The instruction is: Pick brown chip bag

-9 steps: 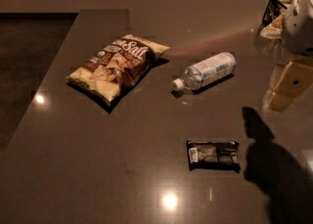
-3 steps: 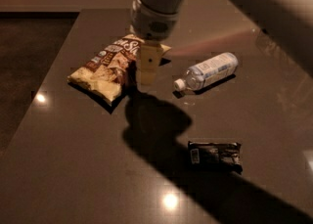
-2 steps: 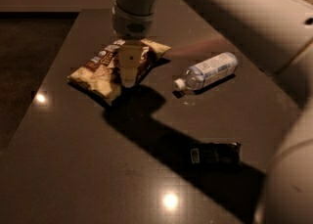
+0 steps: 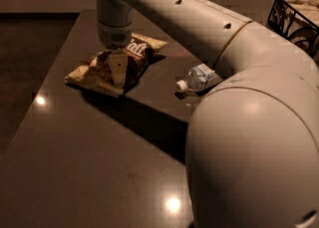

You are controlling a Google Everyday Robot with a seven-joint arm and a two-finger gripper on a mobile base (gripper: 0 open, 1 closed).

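Note:
The brown chip bag lies flat on the dark table at the back left, its white lettering partly showing and its pale yellow edges visible at both ends. My gripper points straight down onto the middle of the bag, at or touching its surface. My arm reaches in from the right foreground and covers much of the view.
A clear plastic water bottle lies on its side right of the bag, partly hidden behind my arm. A dark wire basket stands at the back right. The table's left edge runs close to the bag. The small dark wrapped bar is hidden behind my arm.
My gripper has moved left from the right side of the table to the bag's middle and come lower. My arm now fills the right foreground and hides the wrapped bar.

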